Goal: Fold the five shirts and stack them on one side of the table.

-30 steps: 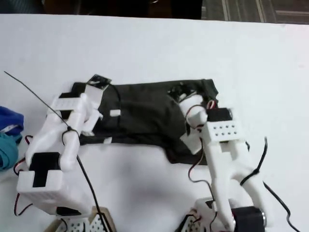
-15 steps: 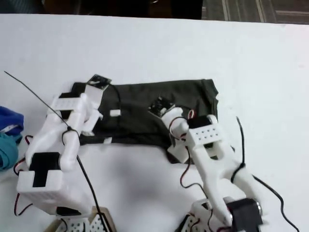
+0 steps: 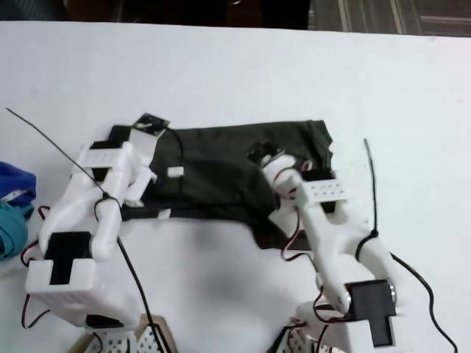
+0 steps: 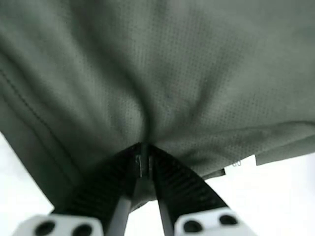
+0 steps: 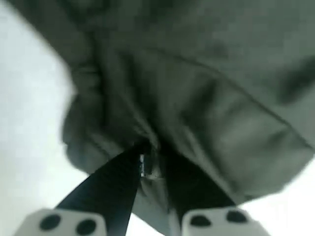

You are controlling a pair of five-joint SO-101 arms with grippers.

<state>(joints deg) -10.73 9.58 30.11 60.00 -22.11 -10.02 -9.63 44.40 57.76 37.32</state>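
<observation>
Shirt-folding rig, mid job: one dark grey-green shirt (image 3: 213, 169) lies spread across the middle of the white desk (image 3: 235, 73), partly doubled over, with its near edge rumpled and a flap hanging toward the front on the right side. The left arm (image 3: 103, 198) comes in from the front left corner and sits over the shirt's left end. From the left wrist cam, the left end effector (image 4: 142, 158) has both fingers pressed together with a fold of the mesh-looking fabric pinched between them, right by a stitched hem. The right arm (image 3: 324, 213) leans in from the front right and sits over the right half of the shirt. In its wrist cam, the right end effector (image 5: 146, 163) is likewise clamped tight on a bunched-up wad of the same dark cloth, with bare desk showing past the edge of the fabric. Over at the far left edge of the desk there's a blue bundle (image 3: 15, 187) with a teal bundle (image 3: 9, 232) just in front of it, touching. They look like more shirts, but too little of them shows to be sure.
</observation>
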